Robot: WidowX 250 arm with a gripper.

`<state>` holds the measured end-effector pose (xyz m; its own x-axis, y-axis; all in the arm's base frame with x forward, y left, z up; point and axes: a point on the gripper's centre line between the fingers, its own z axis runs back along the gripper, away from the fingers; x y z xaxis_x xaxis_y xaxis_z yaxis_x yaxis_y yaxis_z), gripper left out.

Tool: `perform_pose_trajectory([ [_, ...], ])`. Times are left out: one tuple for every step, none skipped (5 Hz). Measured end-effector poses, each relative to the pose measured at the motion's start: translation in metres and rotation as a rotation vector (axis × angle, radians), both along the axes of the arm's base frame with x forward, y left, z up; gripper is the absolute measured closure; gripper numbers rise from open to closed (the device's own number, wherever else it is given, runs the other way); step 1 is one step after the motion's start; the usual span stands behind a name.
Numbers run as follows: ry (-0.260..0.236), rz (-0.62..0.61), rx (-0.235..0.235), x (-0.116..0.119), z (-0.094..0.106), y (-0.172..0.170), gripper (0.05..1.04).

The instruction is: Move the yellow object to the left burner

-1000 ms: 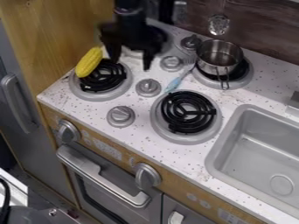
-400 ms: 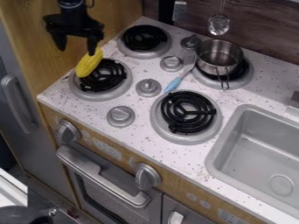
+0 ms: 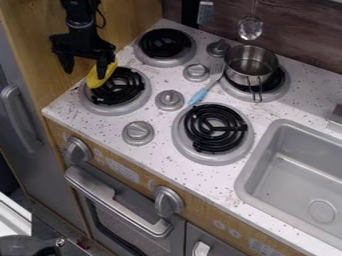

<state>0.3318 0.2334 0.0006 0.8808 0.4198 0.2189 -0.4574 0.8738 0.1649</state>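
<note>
The gripper (image 3: 85, 74) hangs above the counter's (image 3: 87, 120) left edge, beside the wooden panel (image 3: 40, 45). Its jaws stand wide open, one well apart from the other, both pointing down. The one on the right comes in front of the yellow corn (image 3: 94, 85), hiding part of it; whether it touches the corn I cannot tell. The other is to the left of the corn, over the panel in this view. The corn is not clasped between them.

The corn lies at the left side of the front left burner (image 3: 115, 111), overlapping its black coil, near the counter's left edge.

The back left burner (image 3: 165, 63) is behind that one. A metal pot (image 3: 251, 64) sits on the back right burner (image 3: 280, 92), its handle toward the front. A fork with a blue handle (image 3: 200, 96) lies between the pot and the grey knobs (image 3: 169, 100), its tines toward the back. The front right burner (image 3: 212, 157) is between the knobs and the sink (image 3: 300, 175).
</note>
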Motion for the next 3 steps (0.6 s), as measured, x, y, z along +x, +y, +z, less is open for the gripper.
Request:
perform_pose_trajectory([
  [-0.009,0.031,-0.04,0.015,-0.019,0.004,0.085],
  [-0.008,0.048,-0.069,0.028,-0.032,0.008,0.085],
  [-0.002,0.05,-0.067,0.03,-0.034,0.01,0.139],
])
